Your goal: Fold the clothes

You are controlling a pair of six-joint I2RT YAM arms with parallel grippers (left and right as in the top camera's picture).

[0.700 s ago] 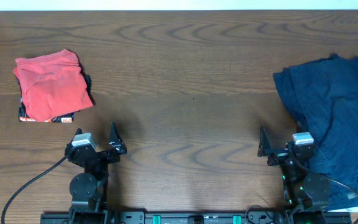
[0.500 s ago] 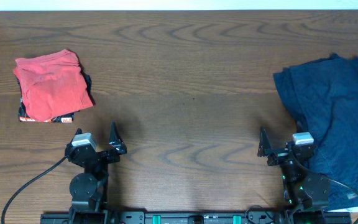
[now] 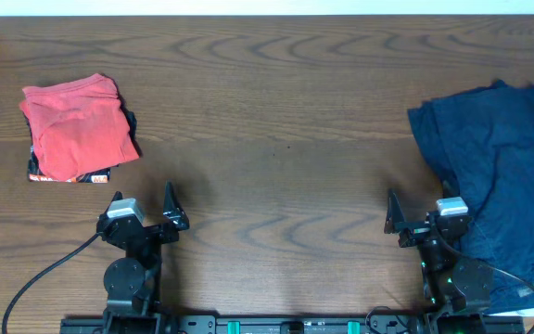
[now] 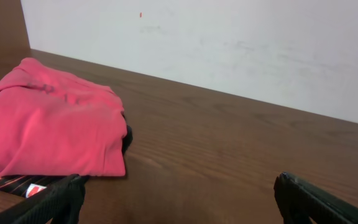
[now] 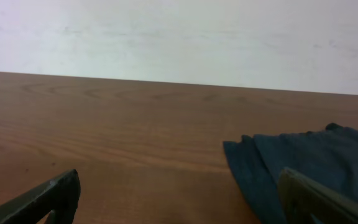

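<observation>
A pile of dark navy-blue wrinkled clothes (image 3: 503, 176) lies at the table's right side, reaching the right edge. It also shows in the right wrist view (image 5: 303, 165), ahead and to the right of the fingers. My right gripper (image 3: 411, 215) is open and empty near the front edge, just left of the pile. My left gripper (image 3: 146, 211) is open and empty near the front left. In the wrist views both pairs of fingers (image 4: 179, 202) (image 5: 179, 199) are spread wide over bare wood.
A folded red garment (image 3: 77, 128) lies on a darker folded piece at the far left, also in the left wrist view (image 4: 48, 127). The brown wooden table (image 3: 276, 121) ends at a white wall (image 5: 179, 37) at the back.
</observation>
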